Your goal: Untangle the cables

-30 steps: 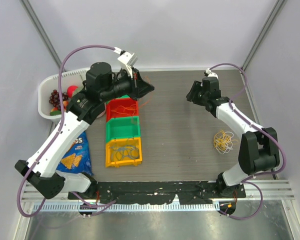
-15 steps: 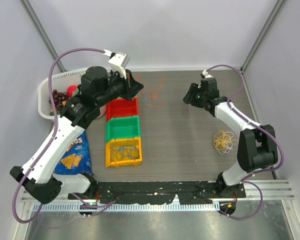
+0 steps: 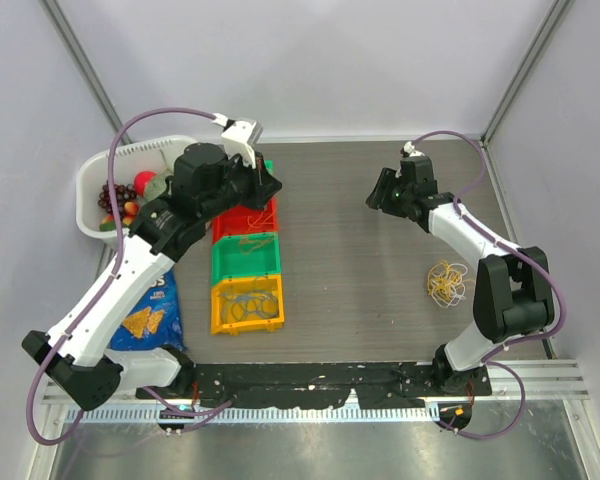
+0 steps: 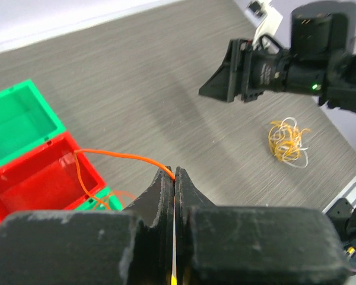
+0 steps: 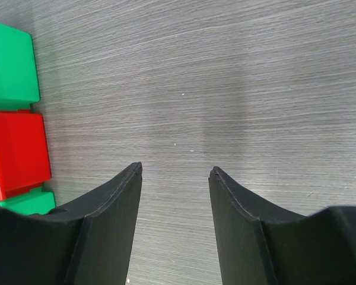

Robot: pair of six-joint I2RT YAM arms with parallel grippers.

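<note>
One grey worktop (image 3: 380,320) carries everything, with two arms over it; left of the red bin (image 3: 248,216) stands one white basket (image 3: 92,180) holding fruit, and to the near left of the red bin lies one blue chip bag (image 3: 150,305). Four bins stand in a row: one far green bin (image 4: 18,119) just beyond the red bin, one near green bin (image 3: 246,262) against its near side, and one yellow bin (image 3: 220,322) nearest, holding looped blue cables (image 3: 246,303) too tangled to count. One tangle of yellow and white cables (image 3: 448,282) lies on the worktop, well right of the red bin. The left fingers (image 4: 160,196), above the red bin's far edge, are pressed together on one orange cable (image 4: 124,157), which dangles in the air over the red and near green bins; the right fingers (image 5: 113,202), well right of the red bin, stand apart, gripping nothing.
</note>
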